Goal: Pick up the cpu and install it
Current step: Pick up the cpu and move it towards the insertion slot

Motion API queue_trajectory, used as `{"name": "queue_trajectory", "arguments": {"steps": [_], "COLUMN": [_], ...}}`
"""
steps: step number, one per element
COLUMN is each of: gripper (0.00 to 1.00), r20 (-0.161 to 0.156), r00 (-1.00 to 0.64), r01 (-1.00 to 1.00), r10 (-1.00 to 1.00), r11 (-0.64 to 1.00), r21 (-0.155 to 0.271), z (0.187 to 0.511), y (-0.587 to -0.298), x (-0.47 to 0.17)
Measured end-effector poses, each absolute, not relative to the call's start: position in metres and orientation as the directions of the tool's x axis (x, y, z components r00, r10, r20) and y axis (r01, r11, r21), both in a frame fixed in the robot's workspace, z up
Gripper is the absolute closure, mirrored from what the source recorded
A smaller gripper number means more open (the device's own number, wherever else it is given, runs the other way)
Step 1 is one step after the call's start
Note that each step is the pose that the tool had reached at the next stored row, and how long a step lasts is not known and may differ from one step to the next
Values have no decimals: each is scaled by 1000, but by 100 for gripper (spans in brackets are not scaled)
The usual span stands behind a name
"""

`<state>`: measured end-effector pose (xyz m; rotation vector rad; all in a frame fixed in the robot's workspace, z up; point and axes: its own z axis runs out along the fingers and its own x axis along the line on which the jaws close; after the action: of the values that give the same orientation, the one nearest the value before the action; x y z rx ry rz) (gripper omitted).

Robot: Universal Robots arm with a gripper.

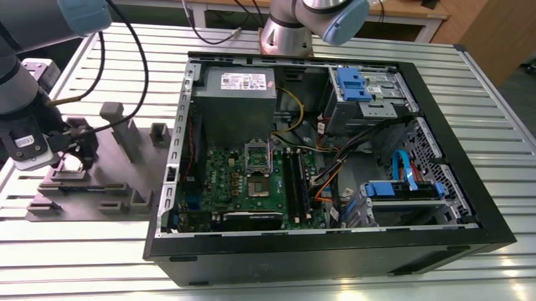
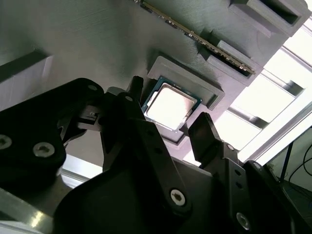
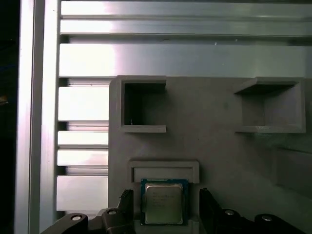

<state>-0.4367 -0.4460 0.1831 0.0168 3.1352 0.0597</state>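
The cpu (image 2: 170,105) is a small square chip with a silvery top. It lies flat in a raised square pocket of the grey holder block (image 2: 97,44), and in the first wrist view the cpu (image 3: 163,202) sits the same way. My gripper (image 2: 169,103) is open, with one black finger (image 2: 204,136) on each side of the chip and a small gap at both sides. In the exterior view the gripper (image 1: 74,162) hangs low over the holder block (image 1: 109,188), at that view's left. The green motherboard (image 1: 251,182) lies inside the open computer case (image 1: 452,188), its socket (image 1: 258,187) uncovered.
The holder block carries upright posts (image 1: 125,135) and empty square pockets (image 3: 141,105). A memory stick (image 2: 195,36) lies in a slot close to the chip. The case holds a grey power supply (image 1: 238,103), blue drive brackets (image 1: 352,84) and loose cables (image 1: 335,169). Everything rests on a slatted metal table (image 1: 469,88).
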Motion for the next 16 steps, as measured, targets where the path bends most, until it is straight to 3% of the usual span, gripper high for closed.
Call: {"name": "queue_trajectory", "arguments": {"steps": [16], "gripper": [35], "r20": [-6], "r00": [-1000], "r01": [10], "r10": [11], "r11": [999], "r21": [40], "z": [179], "y": [-445], "x": [-438]}}
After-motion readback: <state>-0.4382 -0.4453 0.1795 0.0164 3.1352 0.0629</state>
